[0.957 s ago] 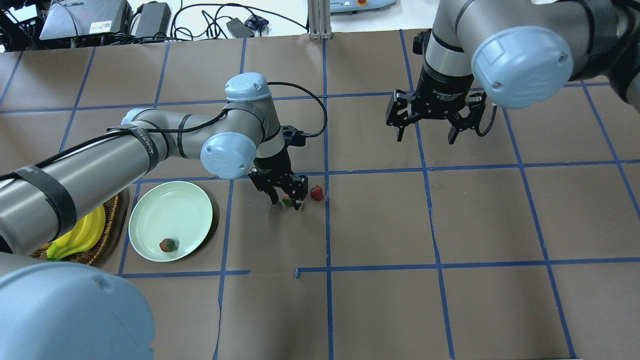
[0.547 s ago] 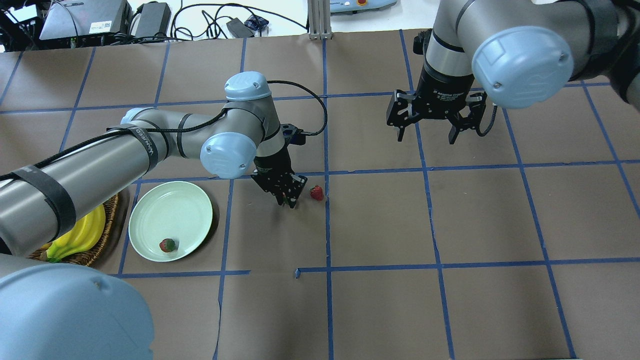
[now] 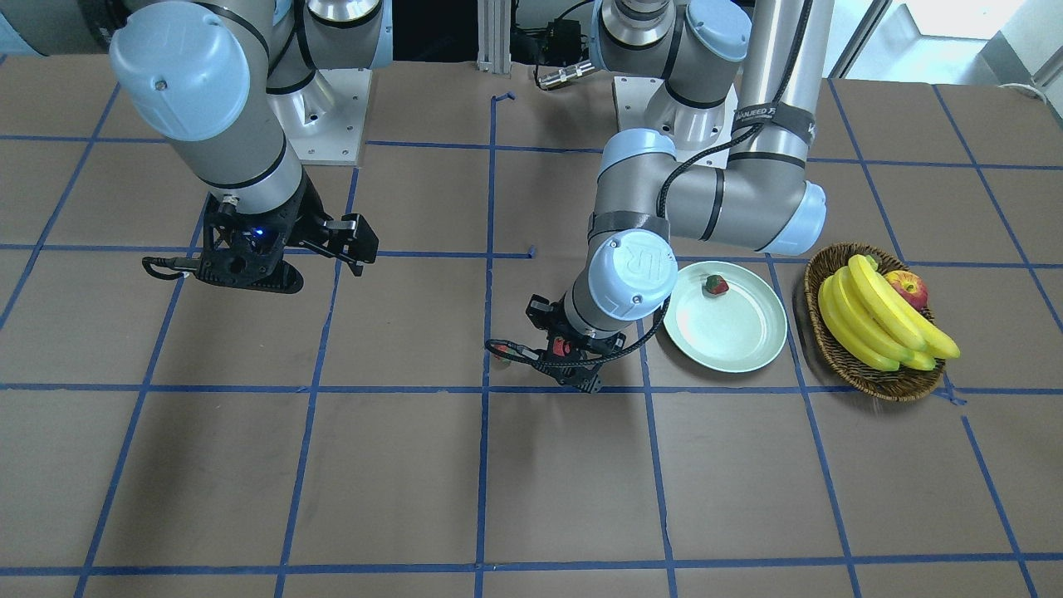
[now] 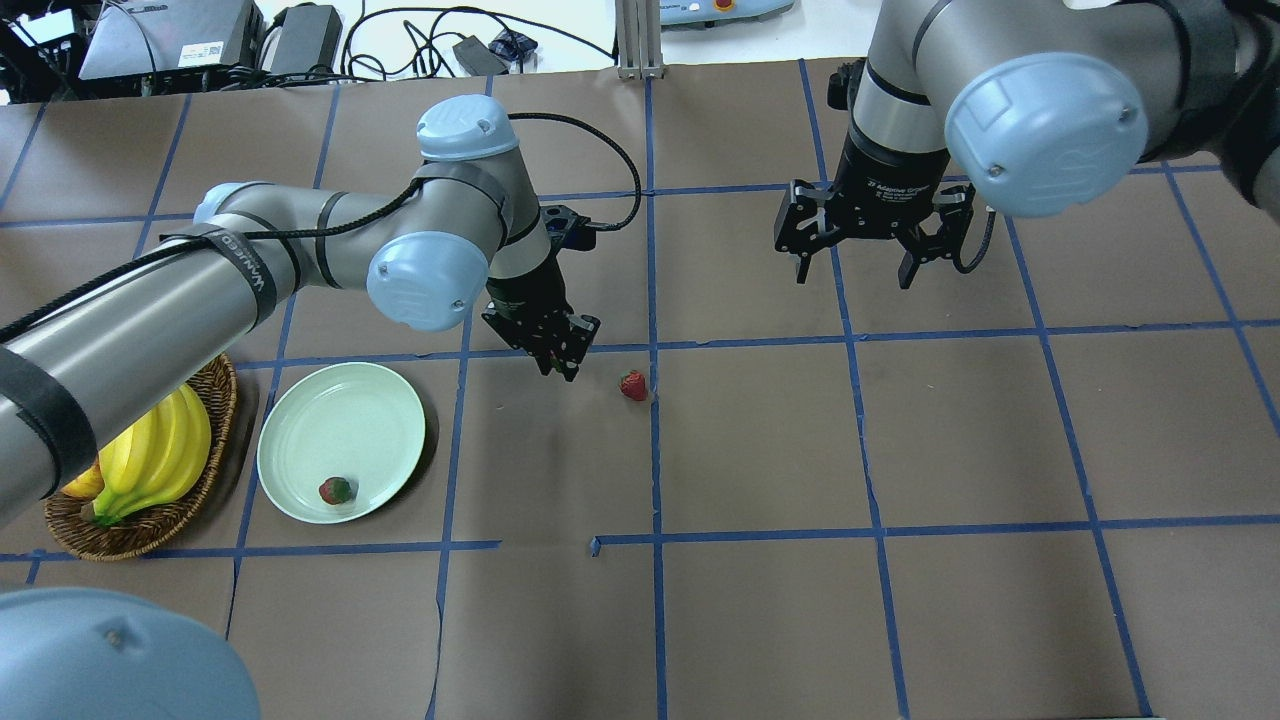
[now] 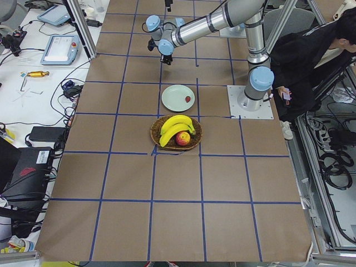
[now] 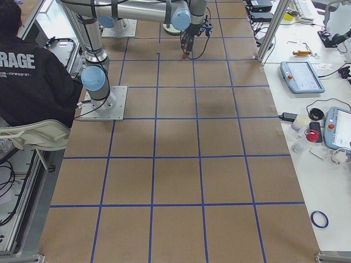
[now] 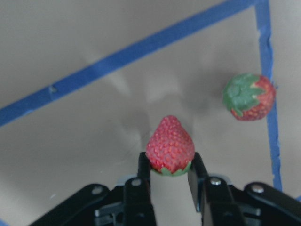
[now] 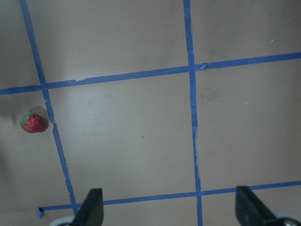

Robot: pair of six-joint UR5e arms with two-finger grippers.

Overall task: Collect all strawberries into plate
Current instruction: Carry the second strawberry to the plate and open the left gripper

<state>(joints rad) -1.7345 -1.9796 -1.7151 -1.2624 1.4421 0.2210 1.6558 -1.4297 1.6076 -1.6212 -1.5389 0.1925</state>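
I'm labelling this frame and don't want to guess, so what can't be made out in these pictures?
Overhead: the held strawberry is hidden between the fingers of the left gripper; only the left wrist view shows it clearly.
Overhead: the apple is almost wholly behind the bananas.
Exterior right: the plate lies past the top edge.
Exterior left: the loose strawberry is too small to find.

Wicker basket [image 3: 837,359] held bananas [image 3: 872,320] and apple [image 3: 908,288]; blue tape [image 3: 486,432] gridded brown paper [image 3: 249,465]; person [image 6: 33,82] sat beside table.
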